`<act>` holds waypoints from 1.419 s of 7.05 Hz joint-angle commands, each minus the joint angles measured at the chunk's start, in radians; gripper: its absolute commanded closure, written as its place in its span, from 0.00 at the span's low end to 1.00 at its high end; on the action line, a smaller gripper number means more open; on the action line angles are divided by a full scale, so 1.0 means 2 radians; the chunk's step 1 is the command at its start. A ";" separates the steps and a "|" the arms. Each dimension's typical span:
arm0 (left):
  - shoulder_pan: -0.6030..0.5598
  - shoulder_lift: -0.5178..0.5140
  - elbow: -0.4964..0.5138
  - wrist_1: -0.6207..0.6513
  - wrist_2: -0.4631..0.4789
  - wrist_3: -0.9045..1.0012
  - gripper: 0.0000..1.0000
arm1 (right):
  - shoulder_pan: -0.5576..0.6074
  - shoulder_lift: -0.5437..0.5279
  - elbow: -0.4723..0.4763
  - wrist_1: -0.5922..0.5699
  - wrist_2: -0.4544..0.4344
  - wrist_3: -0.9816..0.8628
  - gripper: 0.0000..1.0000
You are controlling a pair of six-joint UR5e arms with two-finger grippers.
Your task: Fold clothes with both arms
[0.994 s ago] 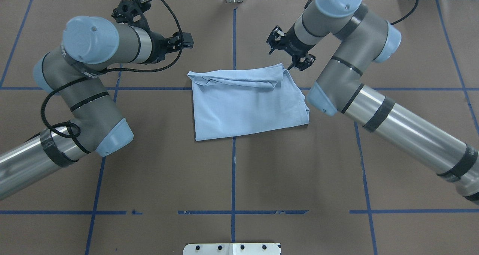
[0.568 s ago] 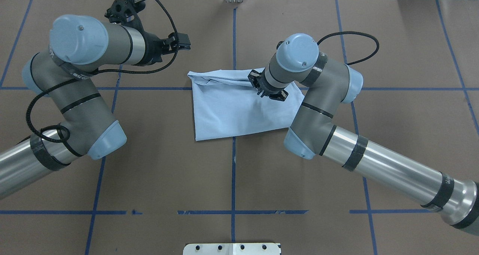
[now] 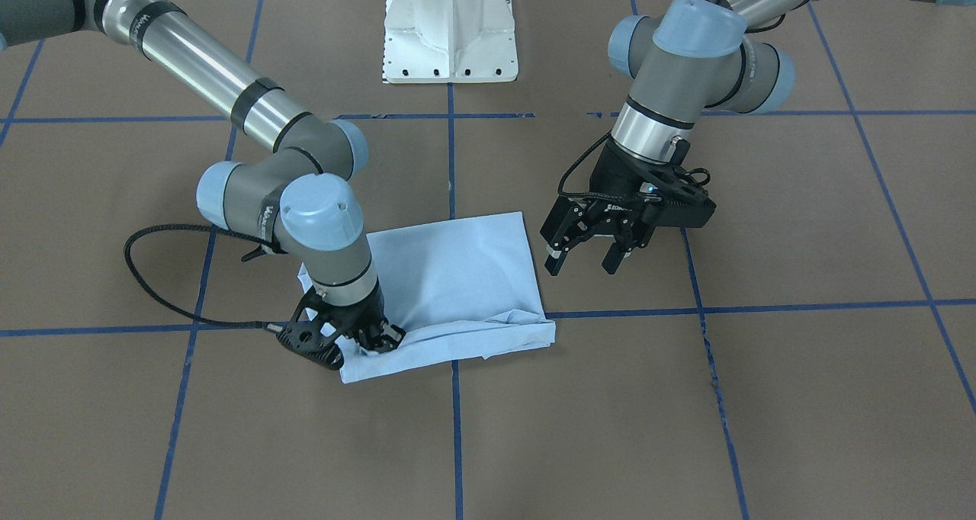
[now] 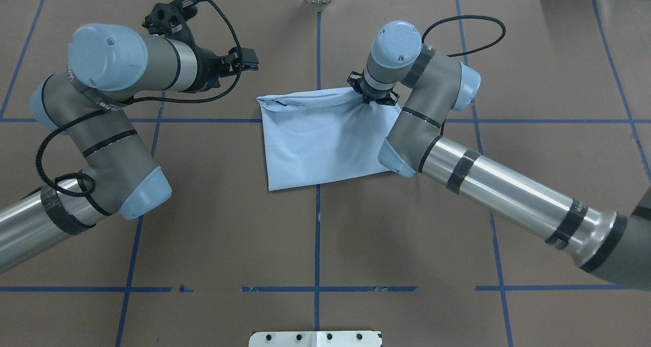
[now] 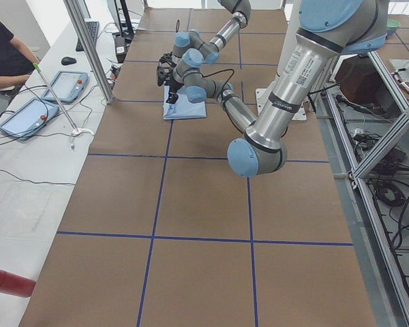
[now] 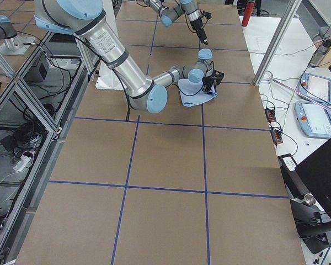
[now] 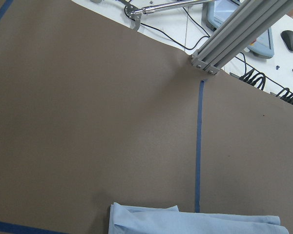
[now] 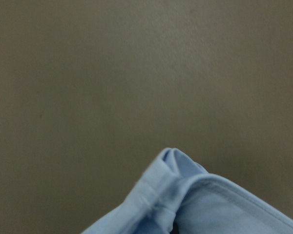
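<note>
Front: folded shirt (image 3: 457,276) lies mid-table (image 3: 686,413); right gripper (image 3: 375,338) pinches one corner; left gripper (image 3: 582,264) is spread, just beside the shirt's edge, not touching.
Overhead: that corner bunches under the right gripper.
Left wrist: shirt edge at the bottom.
Right wrist: gathered fold, close up.

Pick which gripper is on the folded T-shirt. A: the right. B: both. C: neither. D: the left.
A: the right gripper is down on a corner of the T-shirt with cloth bunched at it, while the left gripper hovers open beside the shirt, clear of it.
</note>
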 commanded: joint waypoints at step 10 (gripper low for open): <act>-0.103 0.101 -0.102 0.105 -0.137 0.344 0.01 | 0.258 -0.376 0.311 -0.050 0.209 -0.427 0.00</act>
